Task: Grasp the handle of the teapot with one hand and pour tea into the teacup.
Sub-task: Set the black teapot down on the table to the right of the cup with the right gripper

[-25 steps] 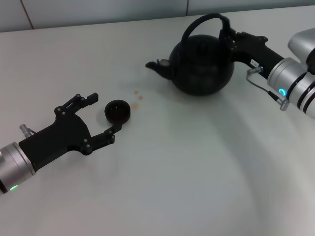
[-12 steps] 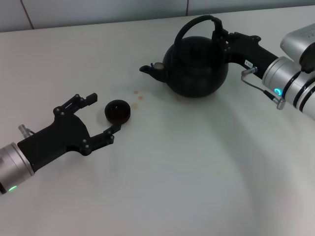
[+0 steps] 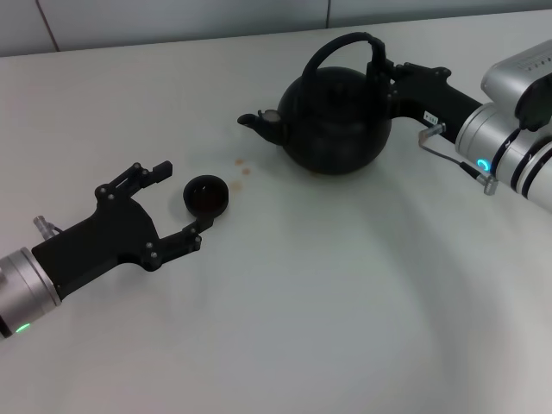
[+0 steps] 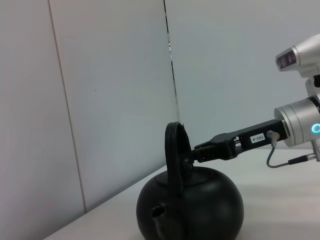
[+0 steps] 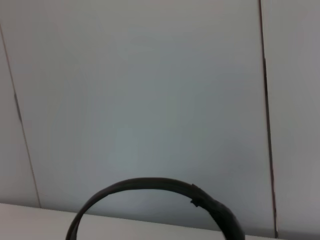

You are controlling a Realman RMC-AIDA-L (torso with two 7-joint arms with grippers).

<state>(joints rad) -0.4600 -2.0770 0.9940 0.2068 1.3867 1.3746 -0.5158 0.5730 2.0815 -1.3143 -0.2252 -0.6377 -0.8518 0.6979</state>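
The matte-black teapot (image 3: 332,121) is at the far middle of the table, its spout (image 3: 259,121) pointing left toward the teacup. My right gripper (image 3: 380,67) is shut on the thick right side of the arched handle (image 3: 338,43). The left wrist view shows the teapot (image 4: 190,207) head-on, with the right gripper (image 4: 194,154) clamped on the handle (image 4: 175,155). In the right wrist view only the handle's arc (image 5: 150,184) appears against the wall. The tiny black teacup (image 3: 206,195) stands at the left. My left gripper (image 3: 184,197) is held open above the table, one finger on each side of the cup.
A few small brownish spots (image 3: 242,165) mark the white table (image 3: 328,302) between cup and teapot. A tiled wall (image 4: 110,100) runs along the table's far edge.
The right gripper has carried the teapot leftward, bringing its spout closer to the teacup. The left arm and the cup have stayed put.
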